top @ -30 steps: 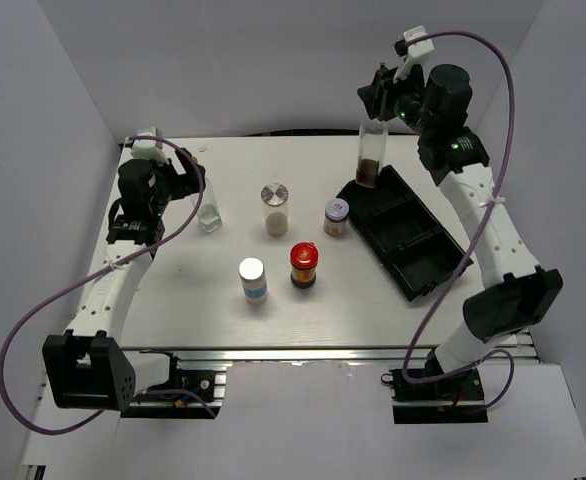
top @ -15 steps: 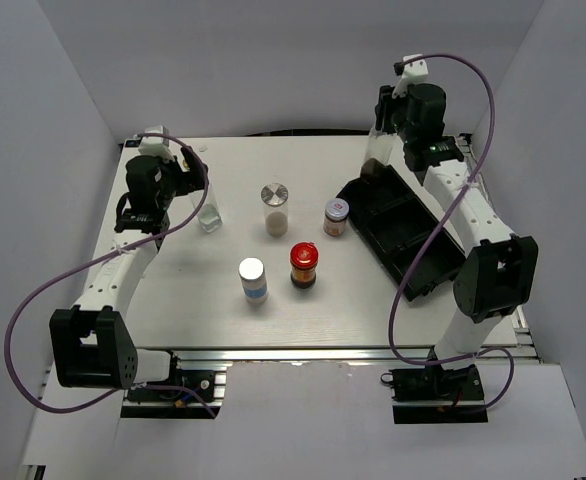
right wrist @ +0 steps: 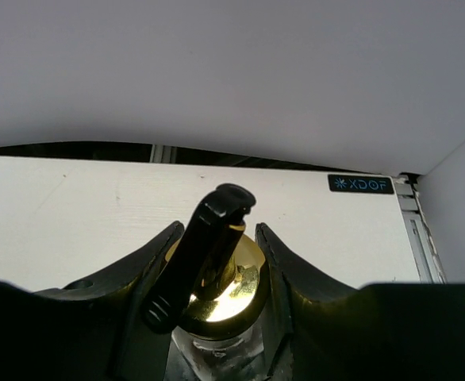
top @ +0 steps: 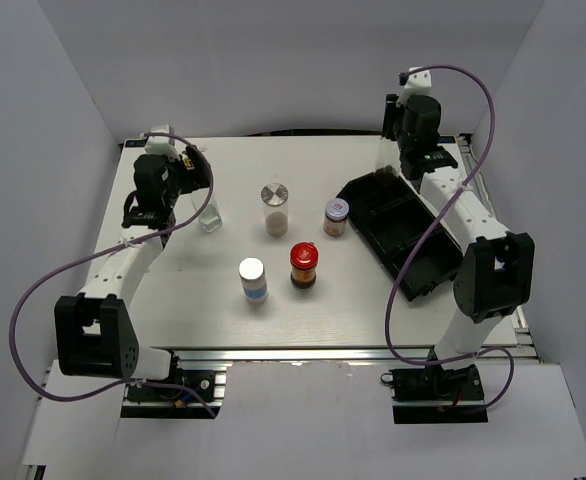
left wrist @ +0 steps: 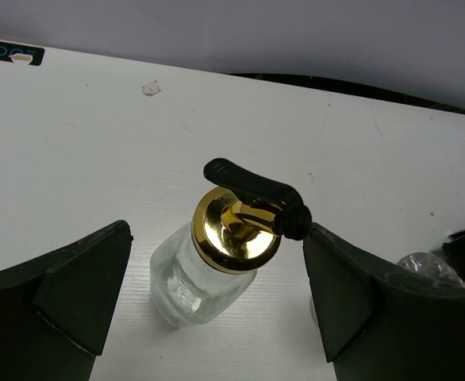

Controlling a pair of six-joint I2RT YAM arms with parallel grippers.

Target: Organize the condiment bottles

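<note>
1. Blue-labelled jar (top: 253, 280) and red-lidded jar (top: 303, 265): mid-table, nearest me. Probably light and rigid. I would grip the bodies.
2. Tall silver-lidded jar (top: 274, 208) and short silver-lidded jar (top: 336, 216): behind them, apart.
3. Clear glass bottle (left wrist: 186, 279): upright on the table, slick, breakable. Left gripper (left wrist: 217, 232) is spread either side.
4. Right gripper (right wrist: 217, 238) pinches the second bottle (right wrist: 231, 305) below its gold cap, at the far end of the black tray (top: 423, 250). Its base is hidden from me.

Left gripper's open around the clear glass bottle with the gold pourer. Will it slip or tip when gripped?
The clear glass bottle looks smooth, so it is probably slippery and breakable; squeeze gently. It is tall and narrow with a gold pourer cap on top, so a high push might tip it.
</note>
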